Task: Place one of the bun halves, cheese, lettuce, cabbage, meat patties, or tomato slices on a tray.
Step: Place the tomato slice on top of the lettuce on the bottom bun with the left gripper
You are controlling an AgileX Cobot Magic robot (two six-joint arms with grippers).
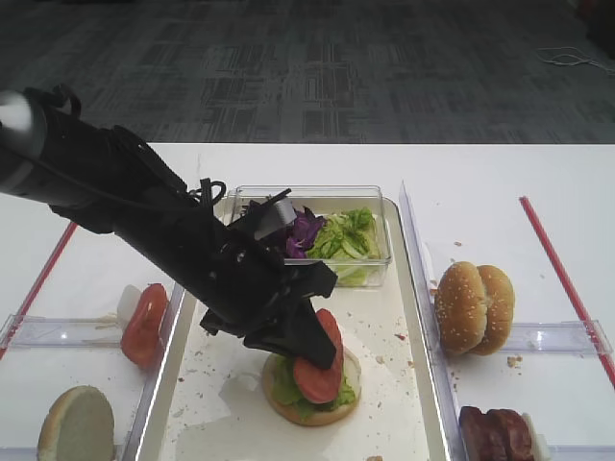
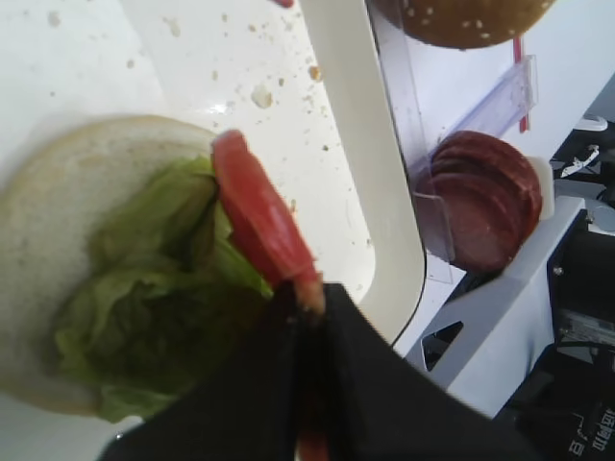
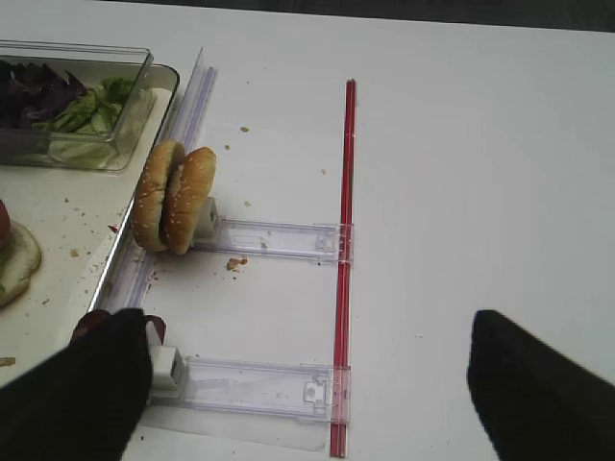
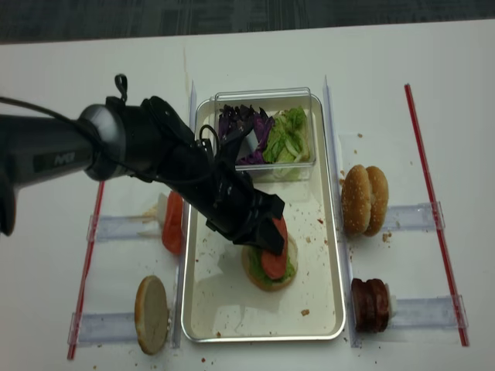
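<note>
My left gripper point(image 2: 306, 293) is shut on the edge of a tomato slice point(image 2: 259, 216). It holds the slice tilted just above a bun half point(image 2: 38, 221) topped with lettuce point(image 2: 144, 288). The bun half lies on the tray point(image 1: 404, 384), and in the high view the tomato slice point(image 1: 317, 373) hangs over it below the left gripper point(image 1: 322, 348). My right gripper point(image 3: 307, 403) is open above the table to the right of the tray, with nothing between its fingers point(image 3: 77, 394). Cheese is out of view.
A clear box point(image 1: 380, 261) at the tray's far end holds cabbage point(image 1: 306, 230) and lettuce point(image 1: 348, 235). More tomato slices point(image 1: 144, 322) and a bun half point(image 1: 77, 423) stand left of the tray. Bun halves point(image 1: 474, 307) and meat patties point(image 1: 495, 432) stand in racks on the right.
</note>
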